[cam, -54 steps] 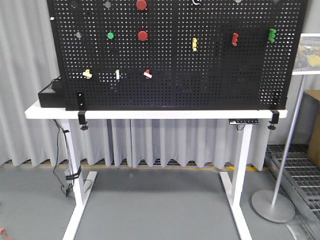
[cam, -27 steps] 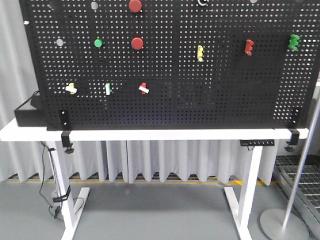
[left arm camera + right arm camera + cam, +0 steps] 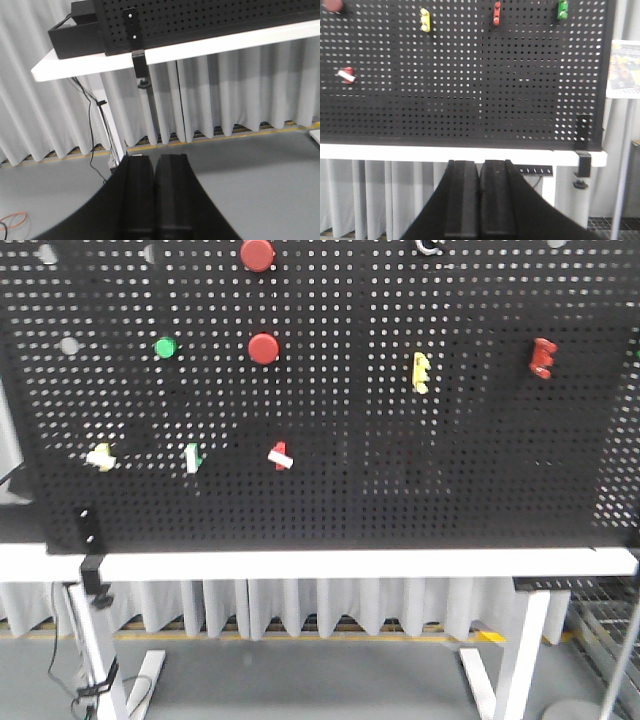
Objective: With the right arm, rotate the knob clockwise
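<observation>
Knob round, on pegboard, left of green button; pointing direction unreadable.

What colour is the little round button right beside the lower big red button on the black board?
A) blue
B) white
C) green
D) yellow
C. The small round button just left of the lower red button on the black pegboard is green.

black pegboard, green button, white table
</observation>
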`<state>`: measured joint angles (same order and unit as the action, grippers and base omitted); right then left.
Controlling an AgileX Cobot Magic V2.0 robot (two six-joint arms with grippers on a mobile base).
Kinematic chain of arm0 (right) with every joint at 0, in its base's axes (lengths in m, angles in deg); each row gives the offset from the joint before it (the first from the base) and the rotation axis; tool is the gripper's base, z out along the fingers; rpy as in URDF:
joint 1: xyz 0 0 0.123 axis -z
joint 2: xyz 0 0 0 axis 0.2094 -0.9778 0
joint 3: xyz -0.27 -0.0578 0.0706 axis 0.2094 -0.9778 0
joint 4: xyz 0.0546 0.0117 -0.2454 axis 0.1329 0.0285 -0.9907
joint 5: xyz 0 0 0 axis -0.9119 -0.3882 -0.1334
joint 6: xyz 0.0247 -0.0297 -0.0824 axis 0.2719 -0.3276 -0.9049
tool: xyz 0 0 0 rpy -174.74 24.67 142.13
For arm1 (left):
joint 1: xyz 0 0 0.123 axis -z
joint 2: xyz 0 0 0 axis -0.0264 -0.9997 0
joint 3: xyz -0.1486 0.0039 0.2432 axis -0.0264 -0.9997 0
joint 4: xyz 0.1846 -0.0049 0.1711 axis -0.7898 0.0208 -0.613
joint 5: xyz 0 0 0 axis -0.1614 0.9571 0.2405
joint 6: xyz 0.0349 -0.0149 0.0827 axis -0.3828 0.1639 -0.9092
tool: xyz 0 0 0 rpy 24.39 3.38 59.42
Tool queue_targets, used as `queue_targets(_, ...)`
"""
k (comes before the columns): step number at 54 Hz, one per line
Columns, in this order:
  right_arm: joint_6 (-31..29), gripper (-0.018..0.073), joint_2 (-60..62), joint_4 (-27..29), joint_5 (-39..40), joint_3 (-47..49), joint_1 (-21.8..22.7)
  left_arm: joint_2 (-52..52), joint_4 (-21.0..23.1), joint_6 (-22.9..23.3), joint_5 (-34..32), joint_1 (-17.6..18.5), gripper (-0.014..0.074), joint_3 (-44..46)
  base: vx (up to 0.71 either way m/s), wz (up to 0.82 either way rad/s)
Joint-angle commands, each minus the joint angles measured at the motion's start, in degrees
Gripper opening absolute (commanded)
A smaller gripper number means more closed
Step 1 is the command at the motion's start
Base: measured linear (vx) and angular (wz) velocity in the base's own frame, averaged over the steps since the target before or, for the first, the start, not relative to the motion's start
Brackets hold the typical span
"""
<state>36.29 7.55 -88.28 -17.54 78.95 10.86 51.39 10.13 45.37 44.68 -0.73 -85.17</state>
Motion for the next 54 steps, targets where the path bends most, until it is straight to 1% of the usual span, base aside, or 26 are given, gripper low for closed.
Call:
queue_targets(1,-0.17,-0.0006,0.26,-0.46,4.49,-0.79,0.08,0.93,0.47,0.08,-4.38,0.17,-0.0006,-1.54,0.33,-0.01)
queue_targets(30,-0.17,-0.0006,0.26,-0.46,4.49,-0.79,0.08,0.93,0.47,0.08,-4.38,0.17,-0.0006,-1.54,0.29,-0.01)
queue_targets(54,-0.17,-0.0006,0.26,-0.46,4.49,-0.79,0.08,0.93,0.47,0.08,-4.38,0.17,-0.0006,-1.54,0.17,0.0)
